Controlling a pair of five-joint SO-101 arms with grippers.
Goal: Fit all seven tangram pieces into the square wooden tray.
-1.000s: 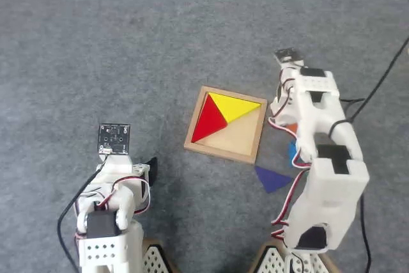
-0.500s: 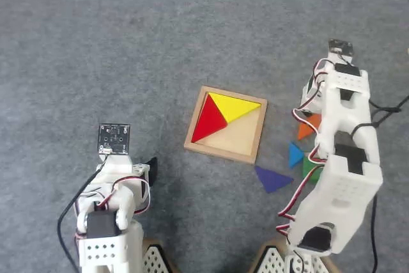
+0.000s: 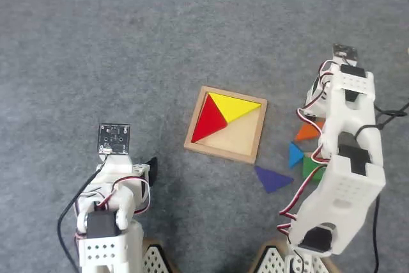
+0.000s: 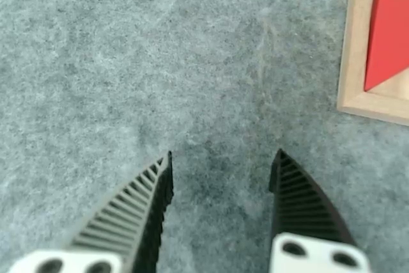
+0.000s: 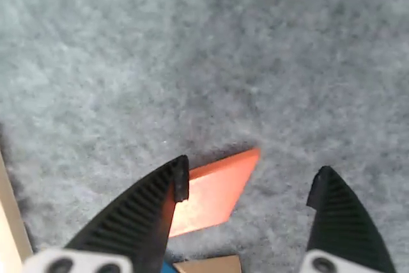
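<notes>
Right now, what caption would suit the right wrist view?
Open right end effector over an orange tangram piece lying on the grey mat.

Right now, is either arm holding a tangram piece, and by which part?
Nothing is held. The left tool is open over the carpet; the right tool is open over the orange piece.

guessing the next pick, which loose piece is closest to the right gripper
The orange piece, right under the open right gripper; the blue piece, green piece and purple triangle lie farther off.
</notes>
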